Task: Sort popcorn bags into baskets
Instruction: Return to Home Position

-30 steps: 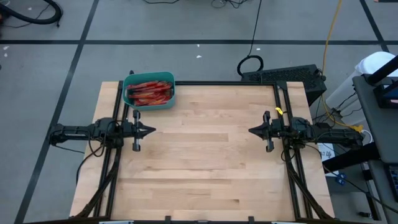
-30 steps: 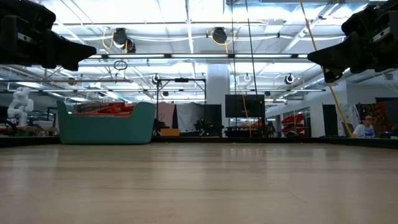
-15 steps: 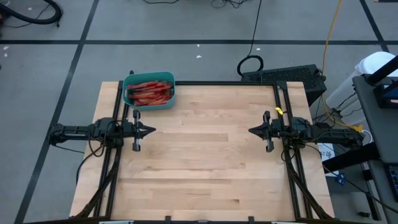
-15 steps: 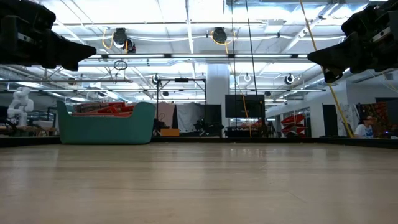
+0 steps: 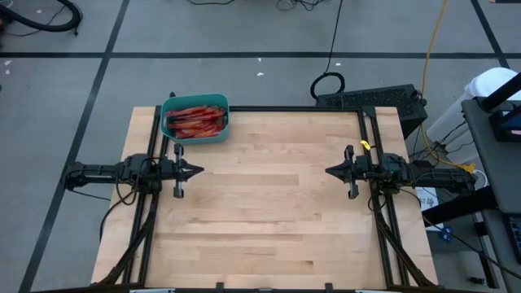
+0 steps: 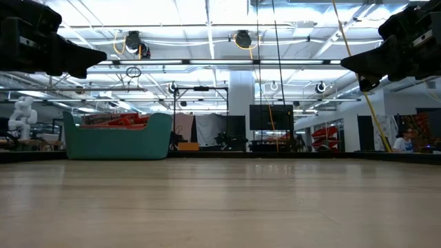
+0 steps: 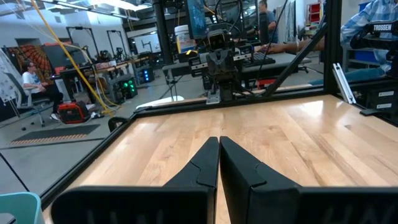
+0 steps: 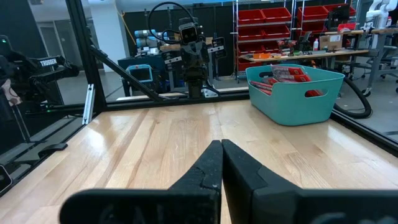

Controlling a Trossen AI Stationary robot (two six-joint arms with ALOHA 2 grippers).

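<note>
From above, the popcorn bags (image 5: pixel 195 120) are seen piled in the teal bin (image 5: pixel 195 137) at a left-side corner of the table (image 5: pixel 269 220). At table level, only their tops are shown above its wall. In the wrist views, the left gripper (image 7: pixel 219 142) and right gripper (image 8: pixel 221 144) are seen pinched together, empty.

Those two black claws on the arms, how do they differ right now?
The left gripper hangs at the left edge of the table, near the teal bin of popcorn bags; the right gripper hangs at the right edge, far from it. They point opposite ways, facing each other. Both are shut, empty and held above the table.
</note>
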